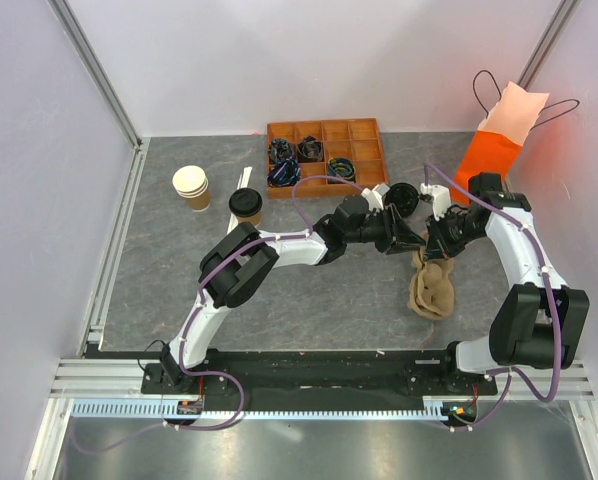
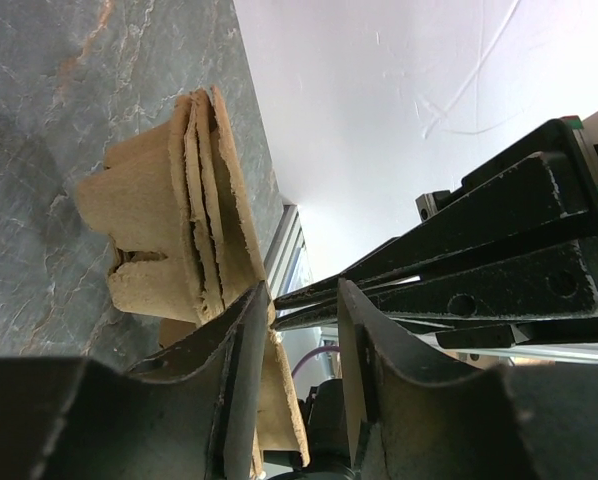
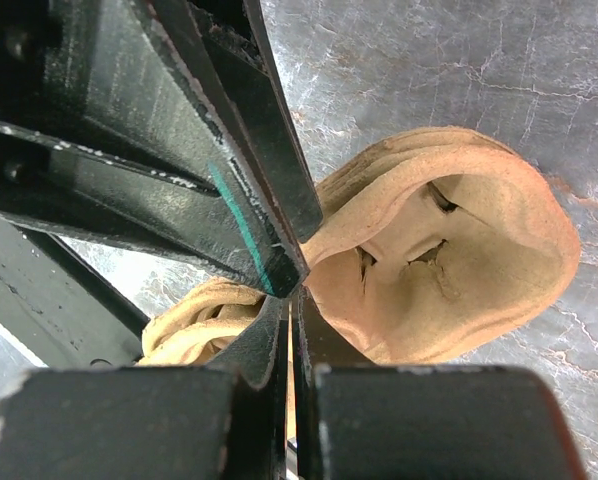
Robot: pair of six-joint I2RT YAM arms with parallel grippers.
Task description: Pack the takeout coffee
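Note:
The takeout coffee (image 1: 247,205), a tan paper cup with a black lid, stands at the back left of the table, far from both grippers. A stack of brown pulp cup carriers (image 1: 431,287) lies right of centre; it also shows in the left wrist view (image 2: 149,220) and the right wrist view (image 3: 449,250). My right gripper (image 1: 433,246) (image 3: 290,300) is shut on a thin edge of a carrier. My left gripper (image 1: 416,240) (image 2: 304,290) is open, its jaws set either side of the right gripper's tips, with one finger (image 2: 241,350) against the carrier edge.
A stack of lidless tan cups (image 1: 191,187) stands left of the coffee. An orange compartment tray (image 1: 364,131) with black items sits at the back. An orange and pink paper bag (image 1: 499,135) stands at the back right. A loose black lid (image 1: 403,196) lies near the tray.

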